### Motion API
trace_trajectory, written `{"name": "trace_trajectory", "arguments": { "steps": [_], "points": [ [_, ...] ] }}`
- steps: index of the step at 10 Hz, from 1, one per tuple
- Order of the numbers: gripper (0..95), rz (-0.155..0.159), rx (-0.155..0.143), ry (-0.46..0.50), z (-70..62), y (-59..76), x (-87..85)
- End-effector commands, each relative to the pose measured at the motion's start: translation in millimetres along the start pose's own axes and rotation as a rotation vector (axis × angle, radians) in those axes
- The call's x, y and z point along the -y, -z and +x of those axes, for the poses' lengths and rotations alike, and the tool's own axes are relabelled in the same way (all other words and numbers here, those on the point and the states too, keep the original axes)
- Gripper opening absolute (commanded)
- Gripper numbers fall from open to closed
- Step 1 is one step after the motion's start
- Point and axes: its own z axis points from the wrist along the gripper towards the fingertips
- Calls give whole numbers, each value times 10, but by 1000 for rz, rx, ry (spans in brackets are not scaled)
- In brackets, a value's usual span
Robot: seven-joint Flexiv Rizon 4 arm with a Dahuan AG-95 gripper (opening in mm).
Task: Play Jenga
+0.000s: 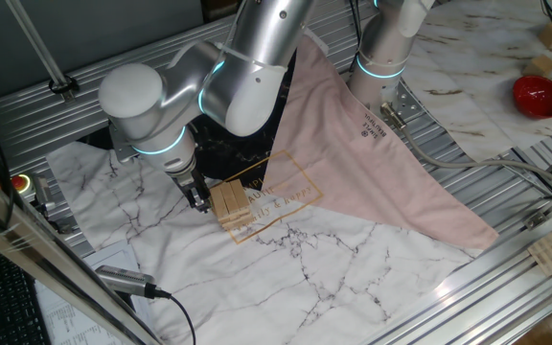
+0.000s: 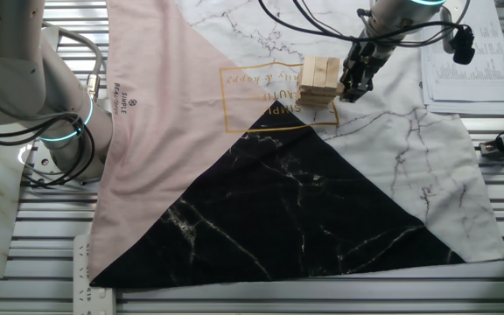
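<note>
Jenga: I see the low tan block stack (image 1: 230,203) sitting on the marble-print mat (image 1: 333,278), just beside my fingertips on the side facing the mat's gold-lettered square.
Gripper: I have the gripper (image 1: 197,197) down at stack height, its dark fingers (image 2: 357,80) pointing at the mat; the tips look close together and appear to hold nothing, though I cannot tell for certain how wide the gap is.
Contact: from either fixed view I cannot tell whether the fingertips touch the end of a block or stand just apart from it.
Risk, topple: I judge a push landing off the centre of one block would drag its neighbours and skew the layers, since the stack is small and light.
Risk, slide: I judge the whole stack may skate across the smooth mat ahead of the fingers instead of giving up one block.
Risk, cloth: I note the pink cloth (image 1: 372,163) lies just beyond the stack from the fingers; a shoved stack could catch on its edge.
Risk, view: I see my own arm (image 1: 209,86) looming over the stack, hiding the contact side in one fixed view.
</note>
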Motion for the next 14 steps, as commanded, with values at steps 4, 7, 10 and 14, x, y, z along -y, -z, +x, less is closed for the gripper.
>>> {"name": "trace_trajectory", "arguments": {
  "steps": [4, 7, 10, 14],
  "points": [
    [190, 1, 0, -2, -2, -2, 1],
    [0, 1, -1, -10, -4, -4, 4],
    [0, 1, -1, -17, -5, -5, 4],
    [0, 1, -2, -16, -7, -7, 6]
  ]
}}
